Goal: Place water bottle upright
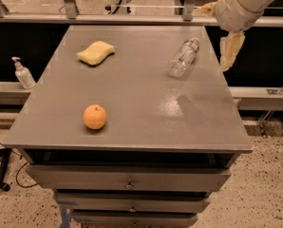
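The table (pixel 132 84) has a smooth grey top, mostly matt, with a dull sheen near its right front. The water bottle (pixel 183 57) is clear ribbed plastic that glints. The sponge (pixel 96 52) looks like soft, porous yellow foam, and the orange (pixel 94 117) has matt skin. The gripper (pixel 230 45), off the table's right rear edge, has a matt cream covering beneath a smooth white shell.
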Controlling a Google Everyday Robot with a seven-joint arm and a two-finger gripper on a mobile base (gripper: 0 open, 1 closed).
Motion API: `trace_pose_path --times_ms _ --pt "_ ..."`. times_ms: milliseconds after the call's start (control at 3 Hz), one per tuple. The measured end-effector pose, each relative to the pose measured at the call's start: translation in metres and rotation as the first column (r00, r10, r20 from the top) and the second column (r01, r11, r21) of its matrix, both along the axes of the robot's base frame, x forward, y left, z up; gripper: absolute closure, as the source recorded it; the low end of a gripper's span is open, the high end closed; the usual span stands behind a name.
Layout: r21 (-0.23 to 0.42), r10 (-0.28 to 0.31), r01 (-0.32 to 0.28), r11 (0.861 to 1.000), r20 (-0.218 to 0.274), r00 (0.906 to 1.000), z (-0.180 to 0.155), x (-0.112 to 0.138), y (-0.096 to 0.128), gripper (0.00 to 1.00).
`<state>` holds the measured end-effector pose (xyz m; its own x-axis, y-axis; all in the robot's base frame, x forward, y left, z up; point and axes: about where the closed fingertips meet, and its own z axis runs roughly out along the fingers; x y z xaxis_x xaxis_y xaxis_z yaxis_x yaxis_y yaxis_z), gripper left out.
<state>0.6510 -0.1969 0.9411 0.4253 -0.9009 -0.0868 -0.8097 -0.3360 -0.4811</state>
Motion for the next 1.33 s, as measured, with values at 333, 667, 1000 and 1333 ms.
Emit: trace_pose_path --times_ms 333,667,1000,1333 --pt "-0.007 -0.015 0.015 1.000 -0.005 0.9999 -0.001 -0.001 -0.001 0.00" --pt "-0.078 0.035 -0.033 0.996 0.032 0.9989 0.007 0.002 0.004 0.00" --pt "-0.154 0.131 -0.118 0.981 0.081 0.9881 0.009 0.017 0.004 0.00" --pt "-0.180 0.254 -0.230 0.957 0.124 0.9593 0.000 0.035 0.002 0.00"
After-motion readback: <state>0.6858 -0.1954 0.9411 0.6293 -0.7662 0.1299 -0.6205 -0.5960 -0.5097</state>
